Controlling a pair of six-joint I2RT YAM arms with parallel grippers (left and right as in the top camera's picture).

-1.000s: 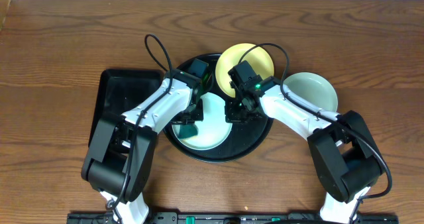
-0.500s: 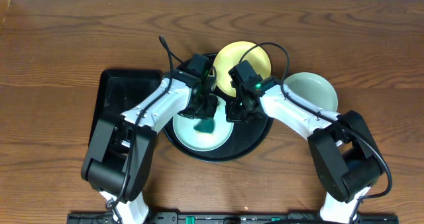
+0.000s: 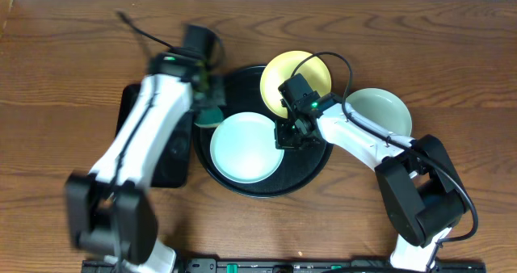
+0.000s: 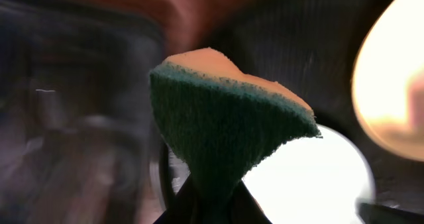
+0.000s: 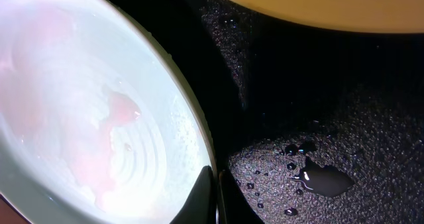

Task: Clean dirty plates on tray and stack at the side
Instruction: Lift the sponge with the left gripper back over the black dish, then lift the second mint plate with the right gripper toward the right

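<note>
Green scouring pad on orange foam: sponge (image 4: pixel 225 124) pinched tight in the left gripper (image 4: pixel 208 201), swung off the mint-green plate (image 3: pixel 246 148) since half a second ago, now over the 10 o'clock rim of the round black tray (image 3: pixel 311 174). Plate face uncovered, lying toward 8 o'clock on the tray. Right gripper (image 3: pixel 289 136) unmoved, jaws closed on that plate's 3 o'clock rim. Yellow plate (image 3: pixel 300 73) overhanging at 1 o'clock; second mint-green plate (image 3: pixel 380 111) on the table (image 3: pixel 65 55), just beside the tray at 3 o'clock. Open wood at 12 o'clock. Left arm motion-blurred, partly hiding the rectangular tray (image 3: pixel 133 115).
</note>
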